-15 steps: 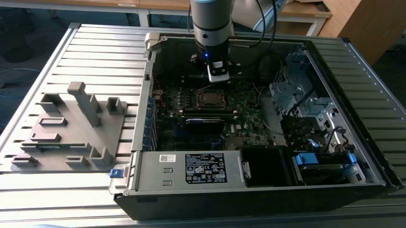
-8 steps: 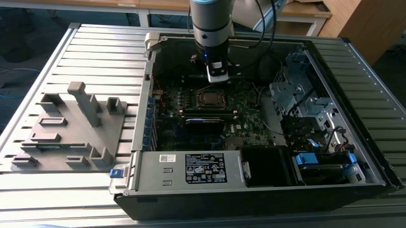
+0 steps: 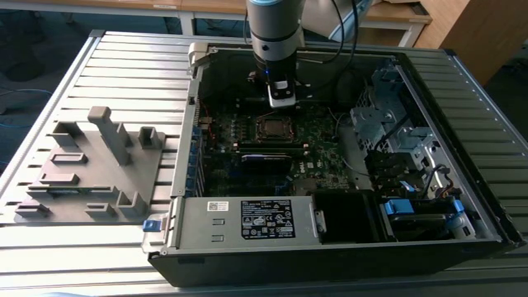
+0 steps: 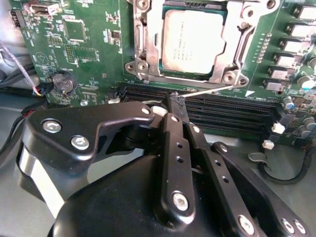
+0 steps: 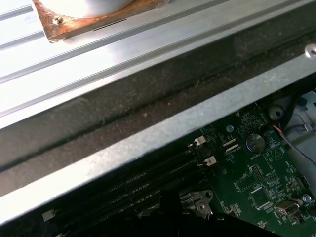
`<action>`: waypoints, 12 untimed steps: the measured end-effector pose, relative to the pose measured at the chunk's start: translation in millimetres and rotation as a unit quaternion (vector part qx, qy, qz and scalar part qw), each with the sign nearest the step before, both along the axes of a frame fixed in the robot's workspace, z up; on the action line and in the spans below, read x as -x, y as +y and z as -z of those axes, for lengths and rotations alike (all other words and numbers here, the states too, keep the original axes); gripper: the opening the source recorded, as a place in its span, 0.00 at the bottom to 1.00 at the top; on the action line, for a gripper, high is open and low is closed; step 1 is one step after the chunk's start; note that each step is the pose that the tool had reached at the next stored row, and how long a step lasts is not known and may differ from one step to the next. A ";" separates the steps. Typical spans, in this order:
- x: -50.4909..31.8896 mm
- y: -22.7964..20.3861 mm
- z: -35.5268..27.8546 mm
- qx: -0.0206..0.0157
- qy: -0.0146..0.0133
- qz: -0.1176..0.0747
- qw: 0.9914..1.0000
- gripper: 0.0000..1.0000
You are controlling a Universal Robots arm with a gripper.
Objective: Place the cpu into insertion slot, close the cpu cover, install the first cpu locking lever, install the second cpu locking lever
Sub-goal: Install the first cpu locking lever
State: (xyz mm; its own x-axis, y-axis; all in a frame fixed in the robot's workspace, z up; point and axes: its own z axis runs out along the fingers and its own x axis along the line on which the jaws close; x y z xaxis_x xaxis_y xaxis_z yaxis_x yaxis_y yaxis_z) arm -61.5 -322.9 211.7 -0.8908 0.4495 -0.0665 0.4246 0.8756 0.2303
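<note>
Processor chip [image 4: 192, 42] sits flat in its socket [image 3: 259, 129] near the middle of the green circuit board [image 4: 89, 39]. The hinged metal cover [image 4: 149, 49] is folded down around it, so the frame bears on the chip's edges while its silver top shows through the window.

The black fingers [image 4: 170, 128] are drawn together to almost no gap. Their tips touch just short of the free end of a thin wire lever [image 4: 207, 90] that juts from the socket's corner over the memory slots [image 4: 222, 111]. Whether they pinch the wire or only press on it cannot be told. The lever stands out of line with the frame, which suggests it is not yet hooked home. The fingers appear set just short of its end, where a push gives good leverage.

In the exterior view the arm [image 3: 276, 31] comes down into the open computer case [image 3: 330, 266] from 12 o'clock of the socket. That approach keeps it clear of the drive bays [image 3: 387, 117] at the socket's 3 o'clock. A grey parts stand [image 3: 91, 167] rests on the ribbed worktop [image 3: 123, 68] at the case's 9 o'clock.
</note>
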 end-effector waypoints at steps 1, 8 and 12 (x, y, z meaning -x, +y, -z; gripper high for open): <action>0.0 0.1 0.2 0.000 0.000 0.001 1.000 0.11; 0.1 1.0 2.0 0.000 0.000 0.015 1.000 0.11; 0.0 2.4 2.2 0.000 0.000 0.017 1.000 0.11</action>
